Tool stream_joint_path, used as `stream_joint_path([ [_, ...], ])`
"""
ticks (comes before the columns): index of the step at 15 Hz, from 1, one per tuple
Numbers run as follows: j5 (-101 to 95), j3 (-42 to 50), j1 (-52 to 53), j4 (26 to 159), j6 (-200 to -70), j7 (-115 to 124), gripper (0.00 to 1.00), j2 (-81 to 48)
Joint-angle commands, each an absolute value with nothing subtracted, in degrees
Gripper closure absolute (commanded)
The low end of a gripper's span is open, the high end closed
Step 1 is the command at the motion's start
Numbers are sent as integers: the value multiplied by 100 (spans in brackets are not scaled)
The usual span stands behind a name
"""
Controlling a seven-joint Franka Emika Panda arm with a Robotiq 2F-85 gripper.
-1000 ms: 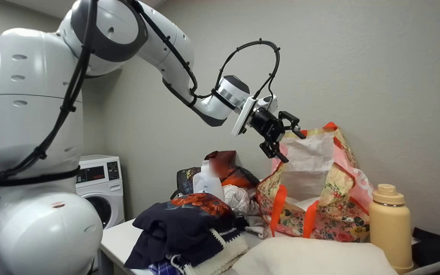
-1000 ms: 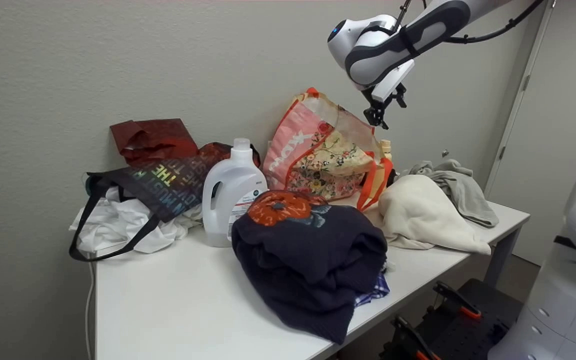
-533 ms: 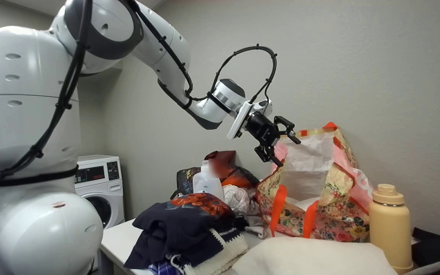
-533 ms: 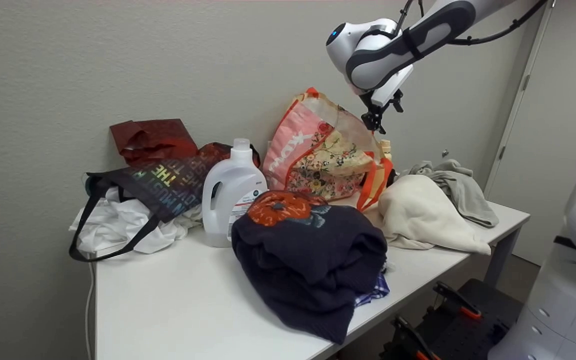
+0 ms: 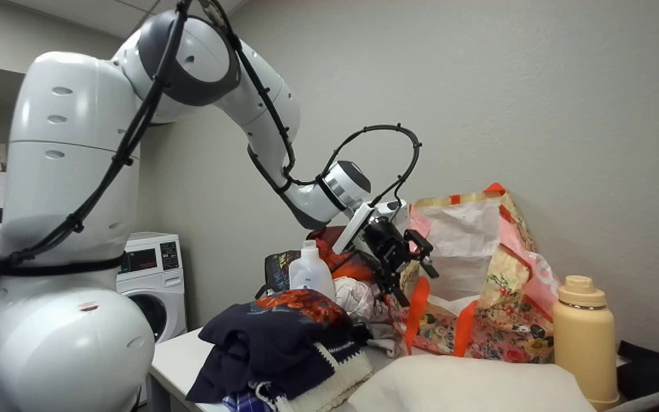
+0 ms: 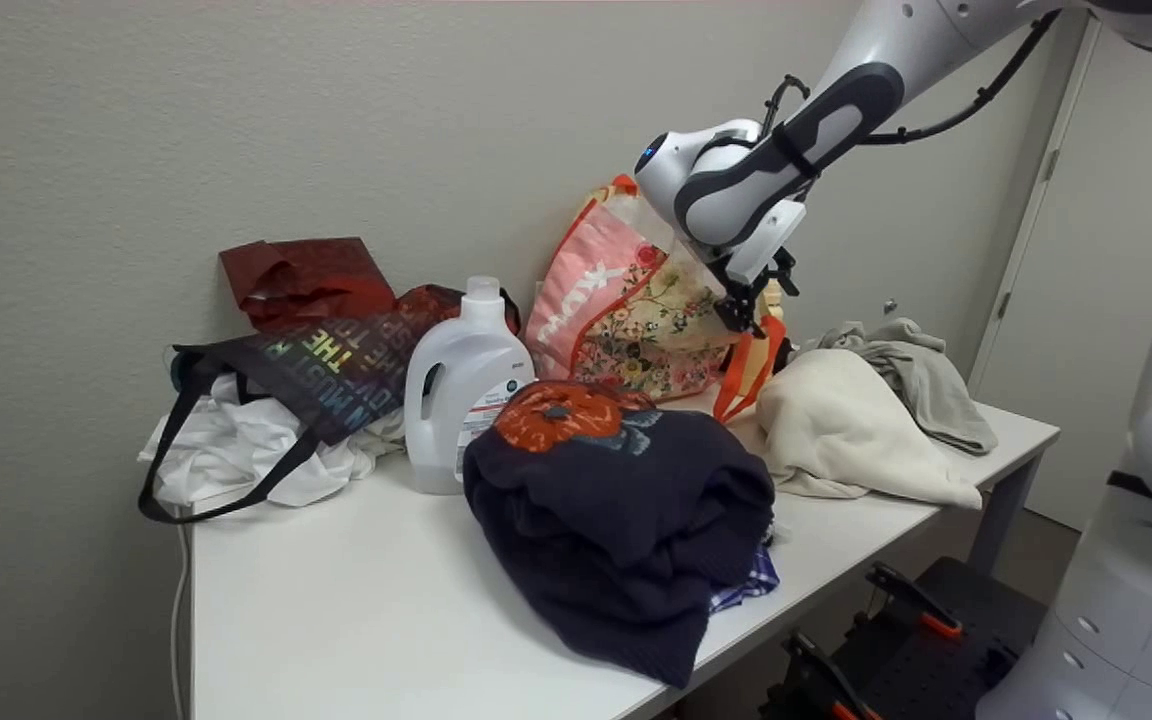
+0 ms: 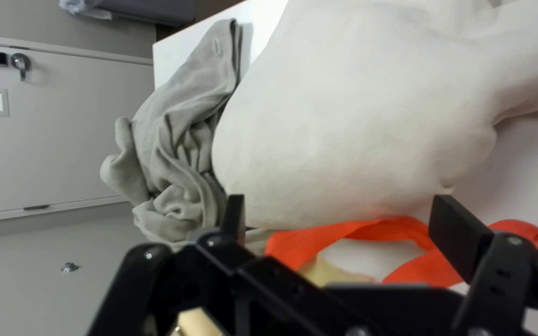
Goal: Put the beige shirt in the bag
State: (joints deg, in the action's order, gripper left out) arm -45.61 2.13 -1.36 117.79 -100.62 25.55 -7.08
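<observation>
Tote bag [image 6: 336,365], dark with coloured lettering, slumps over crumpled white cloth [image 6: 276,445] at the left end of the table [image 6: 336,600] in an exterior view. A translucent detergent jug [image 6: 476,400] stands upright next, just beside a flower-patterned navy sweater [image 6: 616,510]; blue plaid fabric [image 6: 748,580] shows from under its side. Behind the sweater sits a floral shopping bag [image 6: 626,300], its mouth gaping. In mid-air, overlapping that bag in both exterior views, hangs the gripper [image 5: 416,284], its two fingers [image 7: 458,233] spread wide. A pale-yellow lidded bottle [image 5: 584,343] stands just beside the bag. The beige shirt [image 6: 846,430] lies heaped on the table to the right, lower than the gripper and apart from it; in the wrist view it spreads beyond the fingertips, next to the bag's orange strap [image 7: 311,240]. Farthest right, a gray garment [image 6: 926,385] lies just beside the shirt.
</observation>
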Motion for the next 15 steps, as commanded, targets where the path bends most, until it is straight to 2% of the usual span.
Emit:
stream_joint_path([
  [1,-4029,246,-174,12270,-10505,3001,0,-831],
  [7,-3744,370,-136,12727,-11122,3783,0,-1115],
  [15,-3936,683,-123,12825,-11289,4860,0,-1799],
])
